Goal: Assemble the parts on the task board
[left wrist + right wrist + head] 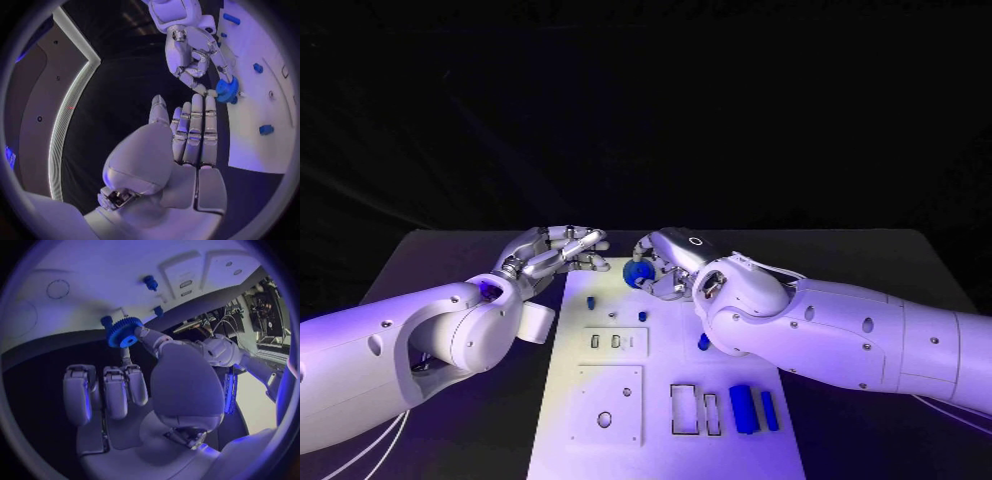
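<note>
The white task board (661,440) lies lengthwise in the middle of the table. My right hand (672,262) pinches a blue gear (640,272) between thumb and a finger, just above the board's far end; the gear (123,332) shows toothed and round, with the other fingers (106,390) curled below it. My left hand (560,250) hovers beside the board's far left corner, holding nothing, its fingers (195,127) straight and side by side. From the left wrist, the right hand (194,55) and gear (227,91) sit close ahead.
Small blue pegs (591,300) (643,316) (704,342) stand on the board near the gear. Two blue blocks (753,408) lie by rectangular slots (692,410) at the near right. A plate with holes (607,402) sits near left. Black table (459,260) surrounds the board.
</note>
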Robot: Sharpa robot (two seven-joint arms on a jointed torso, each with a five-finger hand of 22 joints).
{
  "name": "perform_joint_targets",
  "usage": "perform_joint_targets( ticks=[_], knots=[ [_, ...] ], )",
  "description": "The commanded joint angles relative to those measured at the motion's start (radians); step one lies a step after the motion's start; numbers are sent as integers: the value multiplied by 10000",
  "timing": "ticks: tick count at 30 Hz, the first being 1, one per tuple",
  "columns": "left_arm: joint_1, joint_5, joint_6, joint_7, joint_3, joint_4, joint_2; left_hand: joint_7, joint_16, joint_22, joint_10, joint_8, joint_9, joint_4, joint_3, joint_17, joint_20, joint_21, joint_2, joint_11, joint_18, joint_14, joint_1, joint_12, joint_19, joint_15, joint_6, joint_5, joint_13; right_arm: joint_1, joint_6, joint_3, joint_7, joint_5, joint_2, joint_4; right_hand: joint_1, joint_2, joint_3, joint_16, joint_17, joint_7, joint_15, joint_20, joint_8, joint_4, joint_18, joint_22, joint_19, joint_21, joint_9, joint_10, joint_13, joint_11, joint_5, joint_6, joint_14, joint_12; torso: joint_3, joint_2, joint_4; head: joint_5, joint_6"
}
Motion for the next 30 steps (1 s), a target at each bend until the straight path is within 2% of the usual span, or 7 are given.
perform_joint_targets(
  ticks=[1, 11, 23, 30],
  knots=[
    [13, 29, -26, 180, 7, -27, 5, 4, 40, 17, -65, -49, 21, -1, -256, 23, 6, 55, 31, 1, 73, -84, -83, -16, -78, -12, -98, -19, 25, -45, 174, -10, 96, -244, 142, -121, -93, -22, 61, 40, 2634, -482, -61, -73, 288, 2, -120, 1801, 438, 34, 291, 62, 1494, -56, 25, 680, 1041, 57, 14, -6, -17, 6, -8],
    [16, 29, -15, 195, 8, -94, 1, 5, 44, 18, -64, -50, 28, -3, -257, 30, 8, 57, 30, 1, 73, -88, -84, -13, -83, -11, -102, -21, 30, -295, 236, -46, 24, -235, 479, -538, -136, -69, 67, 40, 2634, -471, -58, -76, 261, -5, -117, 1791, 430, 22, 289, 58, 1489, -49, 37, 649, 1041, 51, 17, -4, 1, 28, -64],
    [19, 29, 4, 190, 9, -127, -20, 5, 47, 20, -63, -47, 35, -3, -256, 36, 9, 58, 33, 2, 73, -93, -87, -11, -87, -10, -101, -23, 34, -357, 328, -50, -18, -301, 500, -662, -140, -143, 87, 40, 2634, -465, -55, -78, 237, -57, -120, 1800, 435, 27, 291, 60, 1493, -45, 69, 631, 1041, 53, 20, -9, -56, 74, -119],
    [19, 29, 21, 179, 9, -143, -1, 5, 47, 20, -63, -47, 35, -3, -256, 36, 9, 58, 33, 2, 73, -93, -87, -11, -87, -10, -101, -23, 34, -367, 330, -50, -76, -386, 508, -708, -170, -196, 86, 40, 2634, -450, -50, -76, 212, -72, -120, 1802, 435, 26, 287, 31, 1461, -35, 76, 604, 1041, 21, 28, -6, -28, 52, -111]
  ],
)
